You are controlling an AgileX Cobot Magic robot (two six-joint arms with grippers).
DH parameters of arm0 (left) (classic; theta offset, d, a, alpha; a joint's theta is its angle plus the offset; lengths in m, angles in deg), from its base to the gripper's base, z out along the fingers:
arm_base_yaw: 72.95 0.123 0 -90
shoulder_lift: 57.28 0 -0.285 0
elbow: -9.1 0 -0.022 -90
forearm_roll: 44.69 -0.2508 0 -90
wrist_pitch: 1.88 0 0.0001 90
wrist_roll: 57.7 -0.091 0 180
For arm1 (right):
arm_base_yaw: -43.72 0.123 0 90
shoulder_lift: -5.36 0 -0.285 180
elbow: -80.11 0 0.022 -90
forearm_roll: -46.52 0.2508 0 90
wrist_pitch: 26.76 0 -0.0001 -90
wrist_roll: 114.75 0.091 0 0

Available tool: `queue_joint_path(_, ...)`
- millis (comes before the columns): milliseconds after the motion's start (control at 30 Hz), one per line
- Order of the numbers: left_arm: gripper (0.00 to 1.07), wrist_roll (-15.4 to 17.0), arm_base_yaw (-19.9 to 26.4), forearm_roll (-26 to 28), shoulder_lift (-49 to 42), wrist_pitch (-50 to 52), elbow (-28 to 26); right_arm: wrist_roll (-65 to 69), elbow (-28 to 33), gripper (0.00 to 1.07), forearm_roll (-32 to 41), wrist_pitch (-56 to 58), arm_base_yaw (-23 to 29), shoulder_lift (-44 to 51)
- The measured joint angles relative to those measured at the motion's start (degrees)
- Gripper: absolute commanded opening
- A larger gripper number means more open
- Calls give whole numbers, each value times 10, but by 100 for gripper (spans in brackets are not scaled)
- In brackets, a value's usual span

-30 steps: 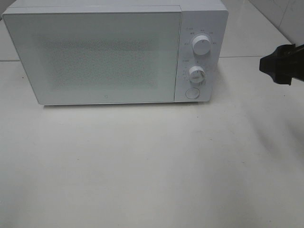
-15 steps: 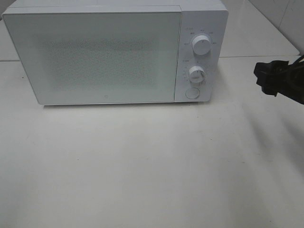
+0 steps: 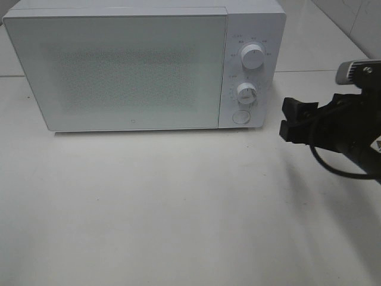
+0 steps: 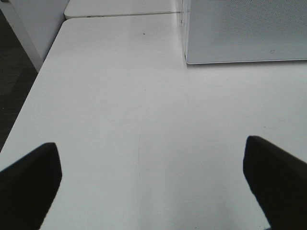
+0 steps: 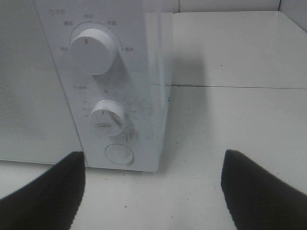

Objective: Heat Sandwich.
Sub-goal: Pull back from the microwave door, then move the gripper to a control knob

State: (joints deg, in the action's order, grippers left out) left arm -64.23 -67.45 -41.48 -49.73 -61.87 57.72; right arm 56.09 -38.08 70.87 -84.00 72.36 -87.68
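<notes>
A white microwave stands along the back edge of a white counter, its frosted door shut. The control panel on its right side carries an upper dial with a red pointer mark, a lower dial and a round button. Small grey characters ring both dials, and a tiny mark sits at the door's lower edge; all are too small to read. The sandwich cannot be seen in any view. The right gripper hangs over the counter near its right edge, just beside the control panel, jaws spread wide with nothing between them. A second ago only its tip showed at the far right; it has since come in towards the panel. The left gripper, seen only by its own camera, hangs over bare counter off the microwave's front left corner, its fingers wide apart and holding nothing. The microwave has not moved.
</notes>
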Motion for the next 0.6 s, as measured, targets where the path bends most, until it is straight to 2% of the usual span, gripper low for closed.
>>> queue_joint_path(33,98,0,0,0,0,0,0,-5,0,75,17,-22,29,-19)
queue_joint_path(167,98,0,0,0,0,0,0,-9,-1,75,50,-50,65,-44)
queue_joint_path(200,98,0,0,0,0,0,0,-9,-1,75,77,-70,90,-61)
queue_joint_path(267,98,0,0,0,0,0,0,-10,-1,75,90,-77,101,-69)
queue_joint_path(333,98,0,0,0,0,0,0,-10,-1,75,133,-94,132,-87)
queue_joint_path(400,98,0,0,0,0,0,0,-10,-2,75,150,-99,142,-92)
queue_joint_path(467,98,0,0,0,0,0,0,-16,-13,75,200,-102,166,-101)
queue_joint_path(600,98,0,0,0,0,0,0,-45,-26,75,225,-102,186,-104)
